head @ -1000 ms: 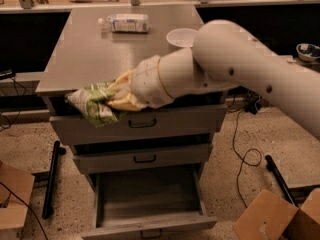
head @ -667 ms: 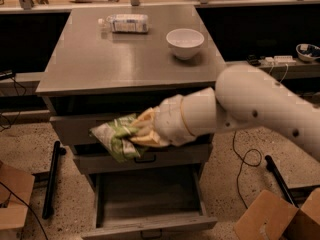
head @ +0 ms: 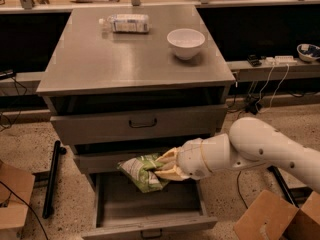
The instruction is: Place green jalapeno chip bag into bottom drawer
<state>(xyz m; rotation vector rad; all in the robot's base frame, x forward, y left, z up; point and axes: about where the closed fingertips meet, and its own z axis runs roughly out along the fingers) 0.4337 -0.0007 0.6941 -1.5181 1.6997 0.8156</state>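
- A speckled floor with cables and cardboard boxes surrounds a grey metal bench. Its top carries a clear bottle lying on its side at upper left and a white bowl at upper centre.
- A second ago the green jalapeno chip bag hung at the bench's front edge, level with the top drawer. It has since come down past that drawer and now sits in the lower centre of the frame, just in front of the middle drawer.
- The arm has swung down to the lower right, uncovering the bowl.
- The end effector is pinching the bag's right end, with pale fingers closed on the crinkled foil.
- The bottom drawer stands pulled out, and the bag hangs over its rear part, apparently not yet resting on the tray.
- Judged from this, the carry is nearly done; lowering and letting go remain.
- The bag's long axis runs roughly across the frame, slanting down to the right. Its free end points left and its broad printed face is turned upward.
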